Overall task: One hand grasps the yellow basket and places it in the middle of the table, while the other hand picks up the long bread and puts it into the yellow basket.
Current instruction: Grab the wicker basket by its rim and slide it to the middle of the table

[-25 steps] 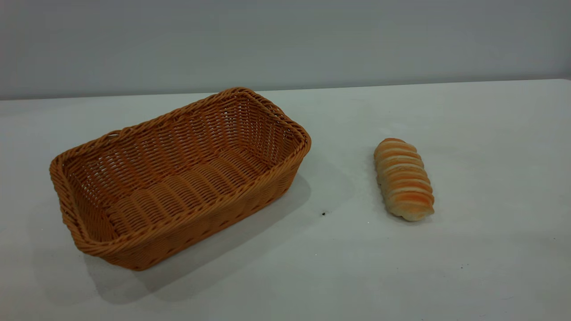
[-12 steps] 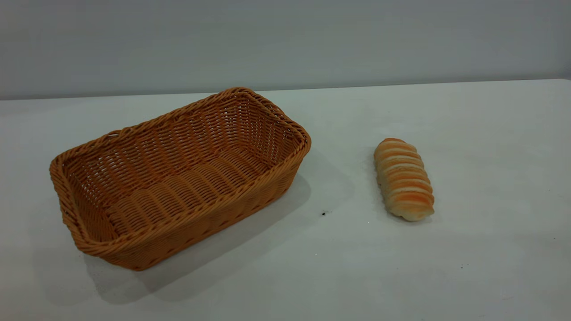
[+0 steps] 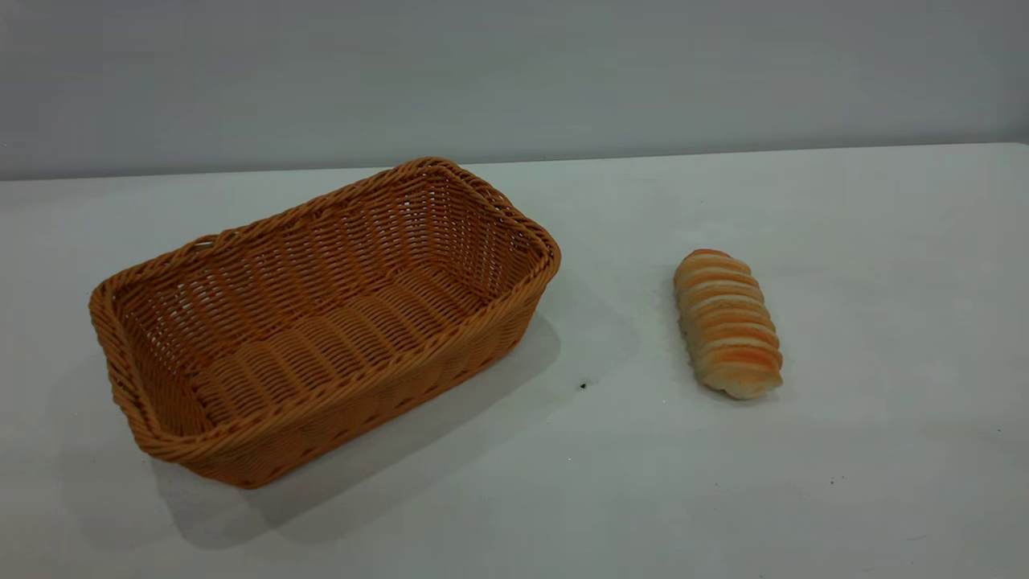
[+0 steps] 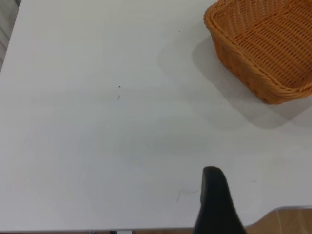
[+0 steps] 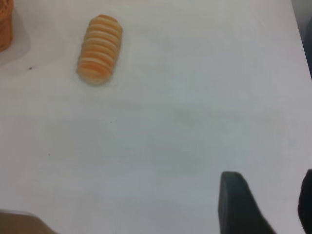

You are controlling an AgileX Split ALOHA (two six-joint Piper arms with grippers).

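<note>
The yellow basket (image 3: 321, 322) lies left on the table (image 3: 884, 241) (well apart), the long bread (image 3: 727, 323) right.

My left gripper (image 4: 218, 204) only shows one dark finger in its wrist cam, but it's open. The basket (image 4: 263, 48) is cut off at that frame's edge, and in the right wrist cam it's just a sliver (image 5: 4, 24). Neither arm shows up in the exterior shot.

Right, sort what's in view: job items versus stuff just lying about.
Job:
- basket, empty, on the table
- bread, on the table, apart from the basket
- left gripper
- right gripper

Lying about:
- only a dark speck
</note>
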